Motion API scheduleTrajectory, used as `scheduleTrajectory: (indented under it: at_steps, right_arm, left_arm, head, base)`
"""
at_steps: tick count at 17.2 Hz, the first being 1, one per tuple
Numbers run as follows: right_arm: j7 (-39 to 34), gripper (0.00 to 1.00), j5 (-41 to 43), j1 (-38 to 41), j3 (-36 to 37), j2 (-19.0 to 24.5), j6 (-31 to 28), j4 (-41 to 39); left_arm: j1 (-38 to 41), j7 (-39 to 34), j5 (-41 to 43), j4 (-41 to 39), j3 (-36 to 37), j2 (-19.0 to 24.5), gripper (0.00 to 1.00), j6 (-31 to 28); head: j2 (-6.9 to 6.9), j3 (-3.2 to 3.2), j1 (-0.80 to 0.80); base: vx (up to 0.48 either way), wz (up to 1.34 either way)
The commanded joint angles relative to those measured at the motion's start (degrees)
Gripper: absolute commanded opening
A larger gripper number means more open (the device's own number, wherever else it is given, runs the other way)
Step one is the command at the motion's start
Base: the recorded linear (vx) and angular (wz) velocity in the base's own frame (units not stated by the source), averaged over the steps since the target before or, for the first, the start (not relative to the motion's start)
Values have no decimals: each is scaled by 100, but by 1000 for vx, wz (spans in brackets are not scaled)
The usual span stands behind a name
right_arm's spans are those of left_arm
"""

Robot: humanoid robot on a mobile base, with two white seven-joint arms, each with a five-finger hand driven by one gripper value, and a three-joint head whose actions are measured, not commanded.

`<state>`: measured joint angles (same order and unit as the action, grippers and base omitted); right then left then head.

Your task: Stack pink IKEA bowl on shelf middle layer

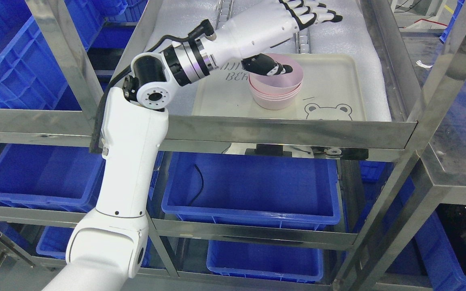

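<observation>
Pink bowls (275,91) beneath spread fingers (314,12)

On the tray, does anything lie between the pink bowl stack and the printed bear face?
No. In the head view the tray surface between the pink bowl stack and the bear face is bare, apart from a short printed dash.

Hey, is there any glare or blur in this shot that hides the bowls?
Head view: sharp throughout; the stack of pink plastic bowls reads clearly on the cream tray; the steel shelf rails carry mirror reflections, not blinding glare; the left robot hand covers only the rim's far side.
</observation>
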<state>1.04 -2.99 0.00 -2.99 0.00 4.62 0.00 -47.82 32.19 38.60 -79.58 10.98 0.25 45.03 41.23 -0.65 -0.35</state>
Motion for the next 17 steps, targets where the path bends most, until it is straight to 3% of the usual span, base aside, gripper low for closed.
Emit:
scheduleTrajectory:
  at_steps: [1,6,11,15,17]
  right_arm:
    - [1,100,0,26,0,-100,4,-100]
    - [1,100,0,18,0,-100,4,-100]
    - [1,100,0,26,0,-100,4,-100]
    - [1,100,0,18,0,-100,4,-100]
    - [1,100,0,18,0,-100,4,-100]
  left_arm:
    - [948,-310,-317,-760,1617,75,90,-3]
    - [2353,-266,-440,-761,1609,75,91,-3]
    - [3277,-249,-467,-761,1539,75,91,-3]
    - [4181,-222,-528,-664,960,75,92,-3]
    - [5023,-222,-887,-375,739,75,93,-3]
  head:
    - [0,0,0]
    - [0,0,0]
    - [0,0,0]
    - [0,0,0]
    - [0,0,0]
  base:
    - [-13,0]
    - [0,0]
    - [0,0]
    - [0,0]
    - [0,0]
